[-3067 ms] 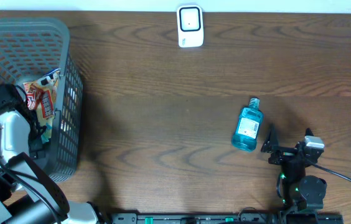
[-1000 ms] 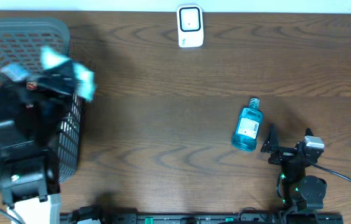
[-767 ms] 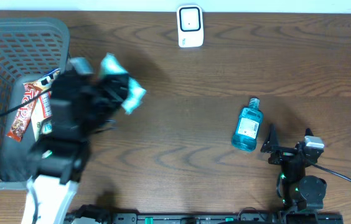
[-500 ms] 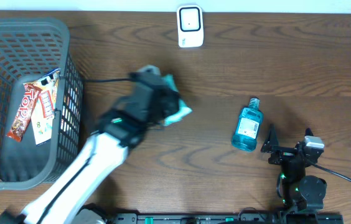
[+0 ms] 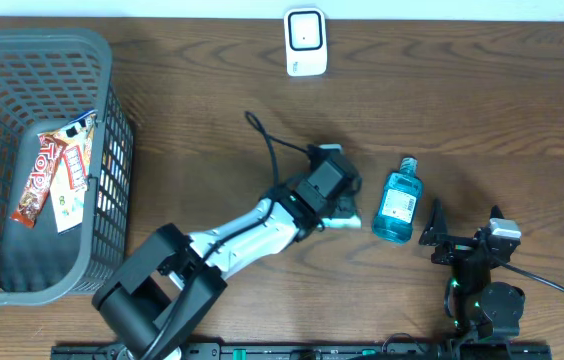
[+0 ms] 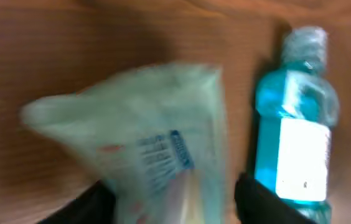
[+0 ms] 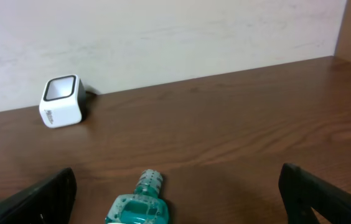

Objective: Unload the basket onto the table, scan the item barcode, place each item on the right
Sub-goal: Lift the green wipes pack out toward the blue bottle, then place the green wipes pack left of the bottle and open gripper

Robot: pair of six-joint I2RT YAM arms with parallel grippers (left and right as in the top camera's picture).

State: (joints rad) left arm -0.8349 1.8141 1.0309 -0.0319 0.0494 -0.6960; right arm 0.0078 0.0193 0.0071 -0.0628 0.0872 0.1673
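Two items sit mid-worktop: the pale packet between the left jaws, gripped or loose cannot be told, just beside the blue bottle. The right jaws gape empty. The scanner stands well apart; scanning looks undone.

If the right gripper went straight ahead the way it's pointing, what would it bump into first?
Probably the back wall, across the open worktop; the blue bottle lies below the open right gripper, off to its left. Depth is hard to judge here.
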